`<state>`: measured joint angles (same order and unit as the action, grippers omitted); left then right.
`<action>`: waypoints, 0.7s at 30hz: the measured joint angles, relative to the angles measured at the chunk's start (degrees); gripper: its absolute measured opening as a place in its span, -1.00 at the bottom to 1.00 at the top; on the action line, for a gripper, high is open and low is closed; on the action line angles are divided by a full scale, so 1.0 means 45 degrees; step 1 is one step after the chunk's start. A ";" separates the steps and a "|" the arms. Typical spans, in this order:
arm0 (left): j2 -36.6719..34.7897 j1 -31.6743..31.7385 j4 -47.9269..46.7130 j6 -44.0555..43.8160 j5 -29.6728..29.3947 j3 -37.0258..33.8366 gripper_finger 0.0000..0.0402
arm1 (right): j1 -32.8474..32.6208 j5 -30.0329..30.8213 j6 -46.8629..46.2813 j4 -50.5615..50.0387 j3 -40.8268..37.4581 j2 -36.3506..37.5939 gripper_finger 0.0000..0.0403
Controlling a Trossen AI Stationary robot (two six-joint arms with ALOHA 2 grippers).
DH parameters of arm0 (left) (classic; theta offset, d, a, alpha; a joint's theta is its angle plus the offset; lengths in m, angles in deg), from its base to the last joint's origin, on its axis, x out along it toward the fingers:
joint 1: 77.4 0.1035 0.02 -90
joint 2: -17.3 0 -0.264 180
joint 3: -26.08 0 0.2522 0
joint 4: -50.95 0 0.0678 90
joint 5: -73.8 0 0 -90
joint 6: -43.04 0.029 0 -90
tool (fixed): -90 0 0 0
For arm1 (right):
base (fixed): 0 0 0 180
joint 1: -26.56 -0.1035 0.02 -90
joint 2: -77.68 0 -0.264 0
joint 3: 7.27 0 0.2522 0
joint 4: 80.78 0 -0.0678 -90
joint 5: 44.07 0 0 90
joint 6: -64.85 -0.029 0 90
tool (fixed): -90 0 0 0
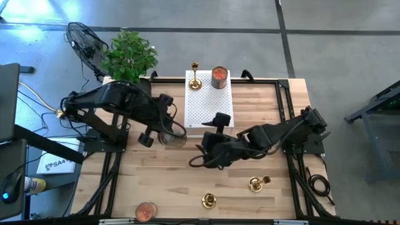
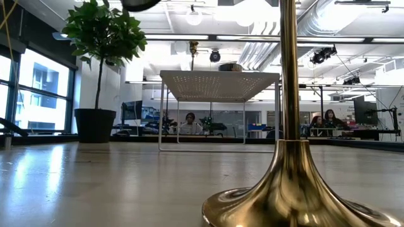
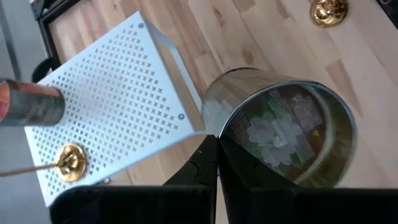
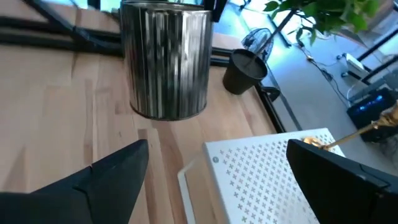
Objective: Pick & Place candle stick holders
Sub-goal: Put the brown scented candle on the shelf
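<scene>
Left end effector (image 3: 217, 180): clamped on metal can (image 1: 170, 136) rim
Right end effector (image 4: 217, 168): wide apart beside white perforated stand (image 1: 209, 100)
Advice: centre on brass candle stick holder (image 1: 209, 200) stem before closing

Left arm reaches in from the counter's left edge, left gripper (image 1: 164, 134) fingers (image 3: 214, 163) closed. Right arm extends from the right edge toward counter centre, right gripper (image 1: 211, 136) fingers (image 4: 106, 177) spread wide.

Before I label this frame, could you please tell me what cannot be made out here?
Low view: near candle stick holder, cup cut off by the top edge.
Right wrist view: far candle stick holder on white rack, mostly behind right claw.
Left wrist view: whether the left claw grips the can, unclear.
</scene>
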<state>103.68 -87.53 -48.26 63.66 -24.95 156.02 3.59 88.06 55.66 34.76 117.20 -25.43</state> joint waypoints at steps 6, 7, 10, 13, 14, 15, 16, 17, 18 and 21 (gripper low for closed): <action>0.0367 0.0000 0.0151 0.0772 -0.0453 0.0005 -1.00 | -0.0011 -0.0240 0.0195 0.0505 0.0000 0.0000 0.86; 0.0431 0.0000 0.0268 0.0979 -0.0508 0.0010 -1.00 | -0.0006 -0.0329 0.0267 0.0505 0.0000 0.0000 0.86; 0.0508 0.0015 0.0637 0.1458 -0.0577 0.0000 -1.00 | 0.0121 -0.0629 0.0351 0.0500 0.0000 0.0000 0.86; 0.0459 0.0161 0.1092 0.1794 -0.0748 0.0005 -1.00 | 0.0367 -0.1478 0.0107 0.0523 0.0000 0.0000 0.86; 0.0459 0.0245 0.1228 0.1866 -0.0704 0.0005 -1.00 | 0.0465 -0.1819 0.0050 0.0543 0.0000 -0.0005 0.86; 0.0464 0.0281 0.1280 0.1896 -0.0579 0.0005 -1.00 | 0.0564 -0.2119 0.0005 0.0578 0.0000 -0.0005 0.86; 0.0474 0.0362 0.1283 0.1907 -0.0515 0.0005 -1.00 | 0.0646 -0.2351 -0.0042 0.0597 0.0000 -0.0005 0.86; 0.0474 0.0483 0.1298 0.1934 -0.0525 0.0005 -1.00 | 0.0726 -0.2474 -0.0037 0.0642 0.0000 -0.0005 0.86; 0.0474 0.0570 0.1339 0.1971 -0.0534 0.0005 -1.00 | 0.0805 -0.2481 0.0045 0.0721 0.0000 -0.0027 0.86; 0.0474 0.0665 0.1431 0.2000 -0.0523 0.0005 -1.00 | 0.1023 -0.2273 0.0132 0.1031 0.0000 -0.0167 0.86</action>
<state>105.81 -84.54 -41.82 72.66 -27.30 156.04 8.19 77.83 56.25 39.40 117.20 -26.18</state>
